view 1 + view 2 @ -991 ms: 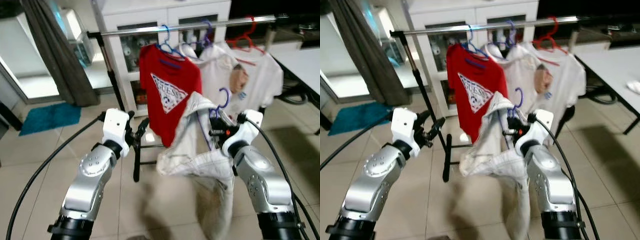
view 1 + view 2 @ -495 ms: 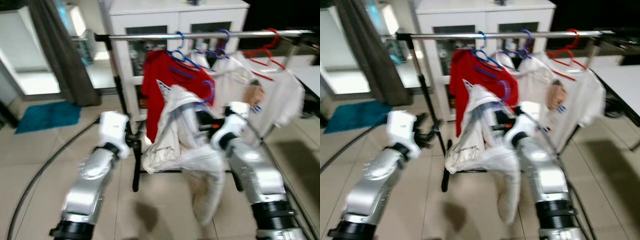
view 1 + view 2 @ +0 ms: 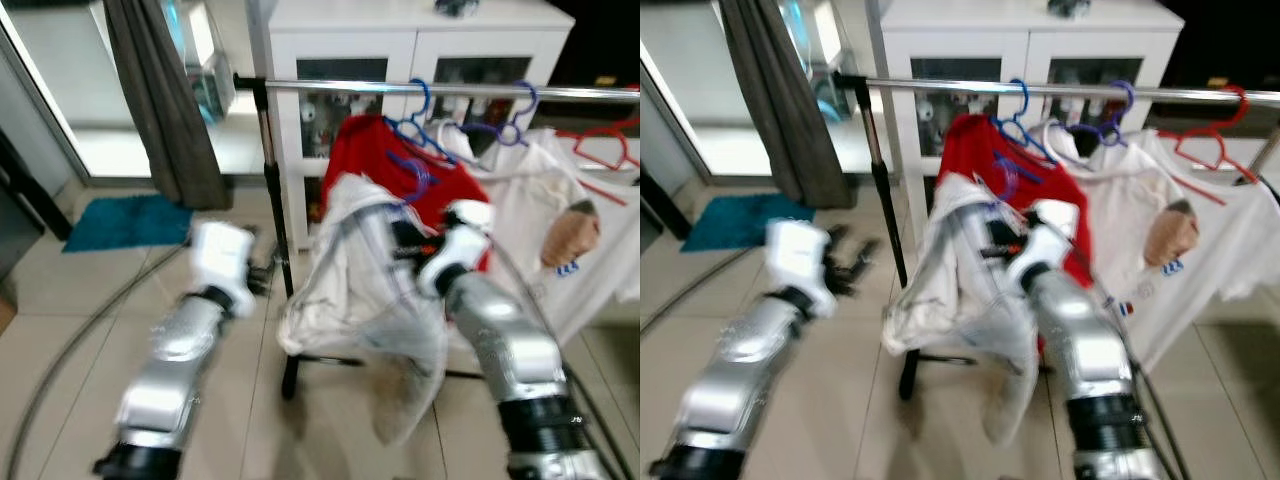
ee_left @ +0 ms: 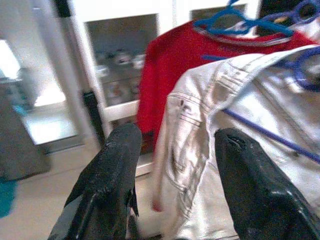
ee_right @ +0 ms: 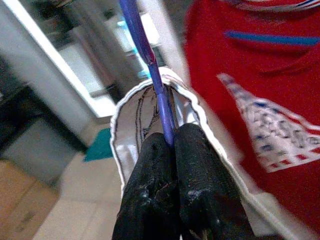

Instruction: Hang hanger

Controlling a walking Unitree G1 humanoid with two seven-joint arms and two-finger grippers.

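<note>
Clothes rail (image 3: 330, 88): carries red T-shirt (image 3: 385, 150) and white T-shirt (image 3: 545, 215) on hangers. Tiled floor (image 3: 70, 300): teal mat (image 3: 125, 220), far left.

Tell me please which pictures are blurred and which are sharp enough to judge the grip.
Both eye views are motion-blurred, the left gripper smeared; the left wrist view is fairly clear, its fingers apart in front of the pale jacket; the right wrist view is soft, yet shows the right gripper shut on the purple hanger.

Both head eyes look forward and down at the clothes rail (image 3: 440, 90) from close by; each wrist camera peers along its fingers, sharing the red shirt (image 4: 170, 80).
</note>
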